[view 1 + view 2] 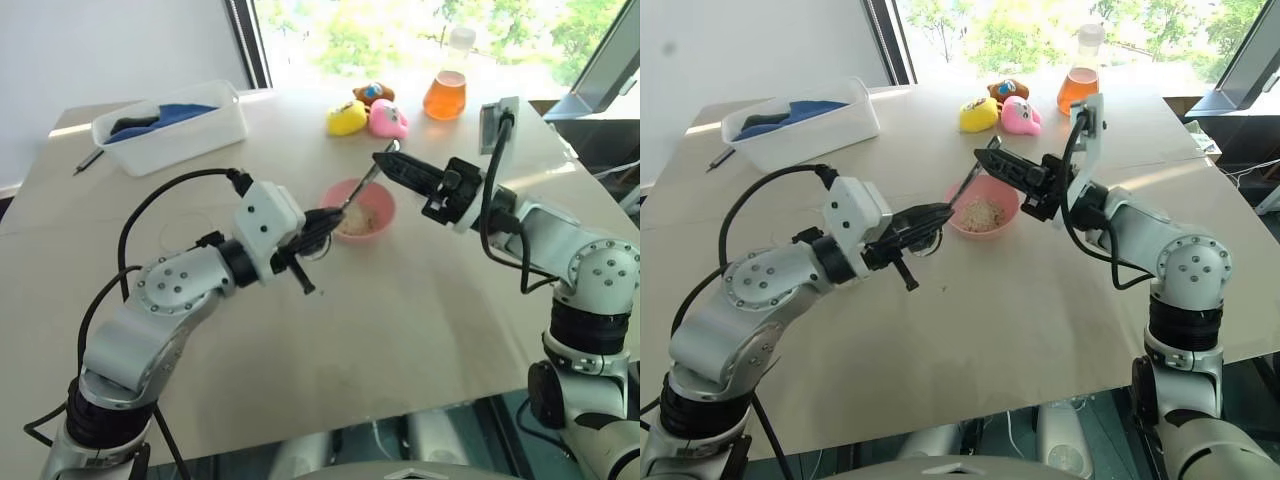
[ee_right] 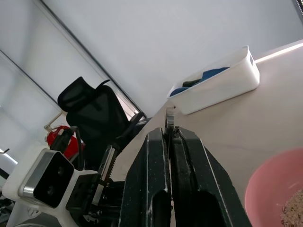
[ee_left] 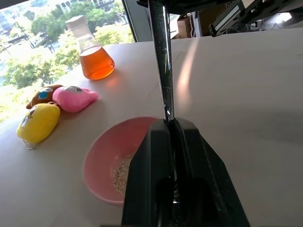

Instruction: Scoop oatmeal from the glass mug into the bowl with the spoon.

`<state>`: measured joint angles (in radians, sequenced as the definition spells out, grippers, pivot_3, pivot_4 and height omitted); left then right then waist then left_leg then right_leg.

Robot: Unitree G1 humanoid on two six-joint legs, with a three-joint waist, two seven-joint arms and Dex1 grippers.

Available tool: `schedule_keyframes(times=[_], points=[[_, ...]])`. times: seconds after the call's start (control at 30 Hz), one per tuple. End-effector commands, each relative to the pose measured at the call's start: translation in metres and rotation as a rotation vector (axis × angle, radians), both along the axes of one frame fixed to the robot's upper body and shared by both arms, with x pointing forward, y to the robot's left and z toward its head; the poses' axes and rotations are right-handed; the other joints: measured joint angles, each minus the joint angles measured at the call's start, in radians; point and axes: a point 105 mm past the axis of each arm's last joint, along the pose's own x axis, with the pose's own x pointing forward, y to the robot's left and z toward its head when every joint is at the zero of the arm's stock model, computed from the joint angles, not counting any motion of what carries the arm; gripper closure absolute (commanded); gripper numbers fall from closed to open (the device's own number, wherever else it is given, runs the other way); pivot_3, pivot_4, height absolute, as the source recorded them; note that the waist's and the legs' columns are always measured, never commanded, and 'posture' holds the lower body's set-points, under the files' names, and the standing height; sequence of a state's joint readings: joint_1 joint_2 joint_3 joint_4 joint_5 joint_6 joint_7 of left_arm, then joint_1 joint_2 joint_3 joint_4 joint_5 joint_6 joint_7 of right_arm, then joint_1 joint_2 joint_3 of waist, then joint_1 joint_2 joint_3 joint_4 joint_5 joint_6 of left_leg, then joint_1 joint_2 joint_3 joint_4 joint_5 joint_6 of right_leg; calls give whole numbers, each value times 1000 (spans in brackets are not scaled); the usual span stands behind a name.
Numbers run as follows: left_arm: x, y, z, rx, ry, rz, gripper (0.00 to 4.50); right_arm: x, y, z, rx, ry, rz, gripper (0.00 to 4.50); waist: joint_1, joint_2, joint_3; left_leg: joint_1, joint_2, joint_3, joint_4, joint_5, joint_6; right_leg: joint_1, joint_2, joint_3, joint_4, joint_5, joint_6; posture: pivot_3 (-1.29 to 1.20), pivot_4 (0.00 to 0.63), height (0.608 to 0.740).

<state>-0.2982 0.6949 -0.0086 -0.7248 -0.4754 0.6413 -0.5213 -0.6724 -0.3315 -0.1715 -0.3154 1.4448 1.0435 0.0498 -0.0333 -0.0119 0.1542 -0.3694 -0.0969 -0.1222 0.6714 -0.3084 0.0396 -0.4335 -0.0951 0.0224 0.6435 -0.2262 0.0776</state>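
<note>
The silver spoon [image 1: 362,183] slants over the pink bowl [image 1: 385,203], held at both ends. My left gripper [image 1: 335,215] is shut on its lower end at the bowl's near-left rim. My right gripper [image 1: 384,160] is shut on its upper end above the bowl's far side. In the left wrist view the spoon's handle [image 3: 163,71] rises straight out of the closed fingers [image 3: 147,179]. Pale oatmeal [image 1: 980,213] lies in the bowl's bottom. A faint clear outline behind my left forearm may be the glass mug [image 1: 187,235]; I cannot make out what it holds.
A white tub [image 1: 190,135] with blue cloth stands at the far left, a dark pen [image 1: 88,160] beside it. Yellow [image 1: 347,118] and pink [image 1: 388,120] plush toys and a flask of orange liquid [image 1: 446,92] sit at the back. The table's near edge runs below both arms.
</note>
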Motion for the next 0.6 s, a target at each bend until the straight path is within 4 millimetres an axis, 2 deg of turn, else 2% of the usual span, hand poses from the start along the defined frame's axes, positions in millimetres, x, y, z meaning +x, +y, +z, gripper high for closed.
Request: schedule_keyframes(times=[0.03,0.2,0.23,0.27,0.37,0.4,0.53,0.6], points=[[0,5,9,-17,-37,33,4500,-3,-3,4,3,-23,-3,4431,0,0,0,0,0,0,0,0,0,0,0,0,0,0,0,0,150,740],[6,17,16,-27,-85,101,4500,1,-7,2,-1,-9,-21,4431,0,0,0,0,0,0,0,0,0,0,0,0,0,0,0,0,150,740],[6,17,16,-35,-81,102,3795,2,-7,3,7,-7,-24,4500,0,0,0,0,0,0,0,0,0,0,0,0,0,0,0,0,150,740],[5,17,16,-42,-79,100,3485,3,-7,4,15,-5,-27,4500,0,0,0,0,0,0,0,0,0,0,0,0,0,0,0,0,150,740],[3,18,15,-54,-68,107,1920,7,-8,9,48,2,-43,4500,1,0,0,0,0,0,0,0,0,0,0,0,0,0,0,0,150,740],[1,18,13,-52,-61,107,1569,8,-8,12,63,6,-50,4500,-1,0,0,0,0,0,0,0,0,0,0,0,0,0,0,0,150,740],[-6,27,11,-49,-56,143,1569,15,-13,17,100,27,-79,4500,-3,0,0,0,0,0,0,0,0,0,0,1,0,0,0,0,150,740],[-11,37,21,-90,-107,198,1569,19,-16,16,92,32,-96,4500,-2,0,0,0,0,0,0,0,0,0,0,0,0,0,0,0,150,740]])
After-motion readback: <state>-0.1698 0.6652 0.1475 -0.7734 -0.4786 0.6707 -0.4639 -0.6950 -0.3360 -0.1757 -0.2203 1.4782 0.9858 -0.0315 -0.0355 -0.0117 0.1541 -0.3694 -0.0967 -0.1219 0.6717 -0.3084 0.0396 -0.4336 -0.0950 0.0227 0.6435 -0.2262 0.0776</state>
